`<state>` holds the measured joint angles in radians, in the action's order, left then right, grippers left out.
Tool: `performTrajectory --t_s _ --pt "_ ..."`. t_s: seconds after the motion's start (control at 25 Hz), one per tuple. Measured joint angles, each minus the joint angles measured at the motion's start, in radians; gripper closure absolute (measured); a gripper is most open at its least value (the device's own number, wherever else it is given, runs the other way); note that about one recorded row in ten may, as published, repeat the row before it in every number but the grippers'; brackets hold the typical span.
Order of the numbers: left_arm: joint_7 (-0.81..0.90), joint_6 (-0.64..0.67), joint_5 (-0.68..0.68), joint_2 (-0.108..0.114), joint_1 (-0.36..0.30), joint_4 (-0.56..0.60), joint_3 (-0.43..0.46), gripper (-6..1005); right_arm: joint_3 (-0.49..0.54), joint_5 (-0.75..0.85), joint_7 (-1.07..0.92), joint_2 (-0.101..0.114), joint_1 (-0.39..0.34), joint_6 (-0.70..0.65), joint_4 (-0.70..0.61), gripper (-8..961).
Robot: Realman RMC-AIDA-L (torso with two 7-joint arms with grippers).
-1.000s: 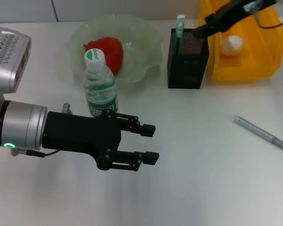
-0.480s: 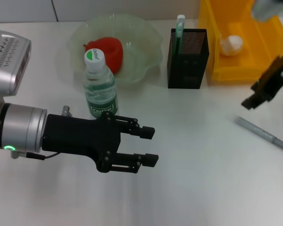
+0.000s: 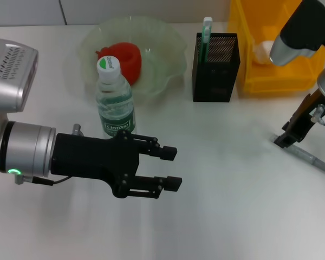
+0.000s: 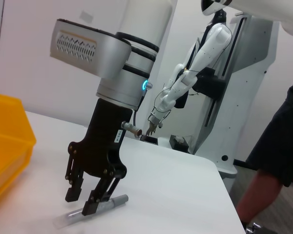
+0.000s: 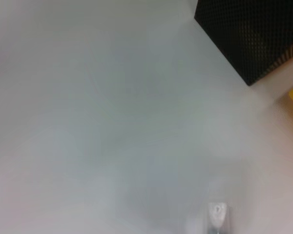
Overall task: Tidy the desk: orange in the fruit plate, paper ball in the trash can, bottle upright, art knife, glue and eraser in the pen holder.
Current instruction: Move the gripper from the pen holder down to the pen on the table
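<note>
art knife (image 3: 303, 154) flat on the white counter (image 3: 222, 206), well to the right of the mesh pen holder (image 3: 215, 67) and in front of the yellow trash can (image 3: 276, 81). looks light, rigid and slim, with a smooth grey barrel likely to roll or skid under a careless pinch; probably best taken across the middle of the barrel, away from the blade tip, though which end carries the blade cannot be told here. lies low, so calls for fingers nearly touching the counter before closing.

right gripper (image 4: 86, 199) down over the left end of the knife, fingers open and straddling the barrel, tips close to the counter, not yet clamped. left gripper (image 3: 170, 168) parked low over the counter in front of the upright water bottle (image 3: 115, 97), fingers apart, holding nothing.

against half a second ago: right gripper lower and closer to the knife, then hanging above and beside it; a second ago up over the trash can beside the pen holder. knife unmoved. left gripper unchanged. red fruit (image 3: 124, 58) in the glass plate (image 3: 168, 49), green-capped stick (image 3: 206, 32) in the holder, paper ball (image 3: 264, 49) in the can, all as before.
</note>
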<state>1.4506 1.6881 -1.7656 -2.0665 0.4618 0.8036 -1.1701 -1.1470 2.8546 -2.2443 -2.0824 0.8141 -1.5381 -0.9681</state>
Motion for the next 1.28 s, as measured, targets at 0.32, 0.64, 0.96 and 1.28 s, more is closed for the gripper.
performTrajectory --t_s 0.32,0.64,0.96,1.28 --pt "0.000 -0.002 0.000 0.000 0.000 -0.008 0.001 406 -0.011 0.001 -0.003 -0.002 0.000 0.049 0.055 563" --pt "0.001 -0.002 0.000 0.000 0.000 -0.008 0.001 405 -0.010 -0.021 -0.002 -0.002 -0.007 0.056 0.061 800" --pt "0.001 -0.001 0.003 0.002 0.000 -0.007 0.001 406 0.004 -0.055 -0.002 0.001 -0.048 0.010 -0.051 859" --pt "0.002 0.004 0.005 0.002 0.000 -0.007 0.001 405 0.005 -0.097 0.000 0.005 -0.097 -0.056 -0.198 929"
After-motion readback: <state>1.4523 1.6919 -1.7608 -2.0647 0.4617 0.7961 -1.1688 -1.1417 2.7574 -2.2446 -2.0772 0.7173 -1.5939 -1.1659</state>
